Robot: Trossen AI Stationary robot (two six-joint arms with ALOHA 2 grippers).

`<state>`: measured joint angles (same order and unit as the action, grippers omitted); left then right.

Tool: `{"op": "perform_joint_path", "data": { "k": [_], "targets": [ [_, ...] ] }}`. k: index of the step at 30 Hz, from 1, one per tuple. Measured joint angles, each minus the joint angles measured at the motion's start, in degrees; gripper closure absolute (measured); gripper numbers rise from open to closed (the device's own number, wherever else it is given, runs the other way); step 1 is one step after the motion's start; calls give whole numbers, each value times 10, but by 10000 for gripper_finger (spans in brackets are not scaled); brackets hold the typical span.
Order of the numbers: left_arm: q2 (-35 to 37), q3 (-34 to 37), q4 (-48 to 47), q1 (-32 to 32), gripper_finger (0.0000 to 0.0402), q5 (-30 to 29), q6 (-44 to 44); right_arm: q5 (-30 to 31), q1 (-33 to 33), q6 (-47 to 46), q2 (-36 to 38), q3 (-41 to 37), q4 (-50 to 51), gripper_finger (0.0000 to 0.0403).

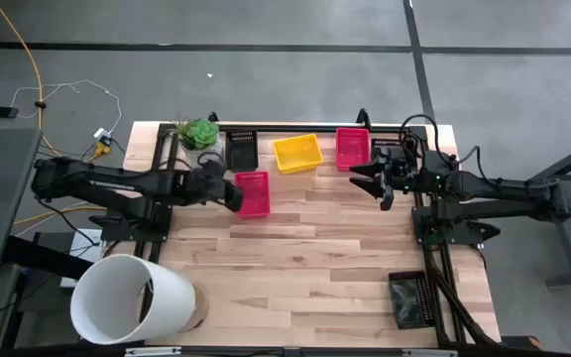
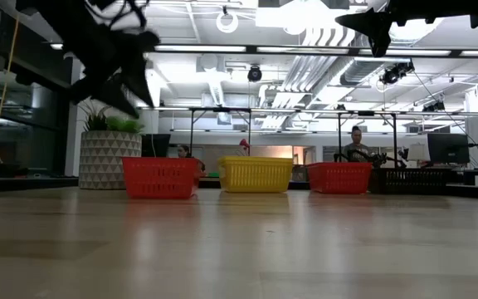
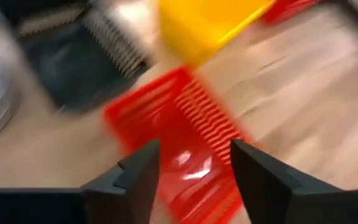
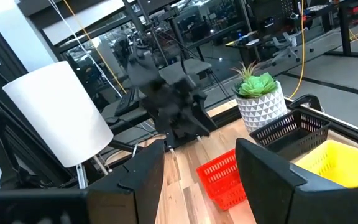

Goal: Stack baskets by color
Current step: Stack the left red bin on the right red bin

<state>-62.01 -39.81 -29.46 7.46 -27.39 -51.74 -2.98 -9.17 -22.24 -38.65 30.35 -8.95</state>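
Observation:
A pink-red basket (image 1: 254, 194) stands on the table left of centre. At the far edge a black basket (image 1: 242, 149), a yellow basket (image 1: 297, 153) and a second pink-red basket (image 1: 353, 147) stand in a row. Another black basket (image 1: 411, 299) sits at the near right. My left gripper (image 3: 194, 174) is open and tilted down. It hangs above the near pink-red basket (image 3: 191, 130) at its left side, and its fingers (image 2: 135, 95) are clear of the basket (image 2: 160, 177). My right gripper (image 1: 373, 184) waits open, level and high, beside the far pink-red basket.
A large white bucket (image 1: 132, 297) stands upright at the near left corner. A white pot with a green plant (image 1: 198, 132) stands at the far left, beside the black basket. Bare wood (image 1: 315, 258) stretches across the middle and near part of the table.

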Motion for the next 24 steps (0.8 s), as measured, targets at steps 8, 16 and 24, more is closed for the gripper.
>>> {"op": "perform_joint_path", "data": {
  "k": [8,16,24],
  "targets": [
    [-106,0,-24,0,177,-1,-105,5,0,1,0,0,1,217],
    [-197,0,1,14,178,54,-149,14,0,-2,0,0,9,217],
    [-238,0,51,31,189,81,-171,13,0,-2,0,0,14,217]
  ]
}}
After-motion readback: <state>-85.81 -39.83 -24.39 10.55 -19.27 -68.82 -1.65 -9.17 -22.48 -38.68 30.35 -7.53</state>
